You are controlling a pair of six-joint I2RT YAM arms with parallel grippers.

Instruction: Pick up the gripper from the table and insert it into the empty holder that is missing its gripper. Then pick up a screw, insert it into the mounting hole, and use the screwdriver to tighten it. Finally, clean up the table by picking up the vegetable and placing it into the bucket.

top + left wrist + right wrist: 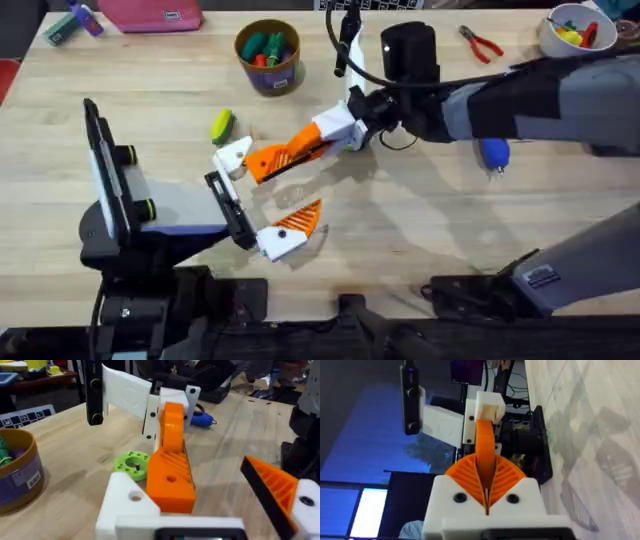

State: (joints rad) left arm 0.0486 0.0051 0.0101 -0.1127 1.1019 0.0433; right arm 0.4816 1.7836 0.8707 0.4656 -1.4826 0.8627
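Fingers of the right gripper (486, 497) clamp the small orange plastic wedge (485, 452) against the left gripper's (262, 200) open, white boxy holder block (235, 156); seating likely needs a straight, steady push.

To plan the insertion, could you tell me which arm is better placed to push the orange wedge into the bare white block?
Right. The right gripper is shut on the orange wedge, whose end lies against the bare white block on the left gripper, which should probably just hold steady.
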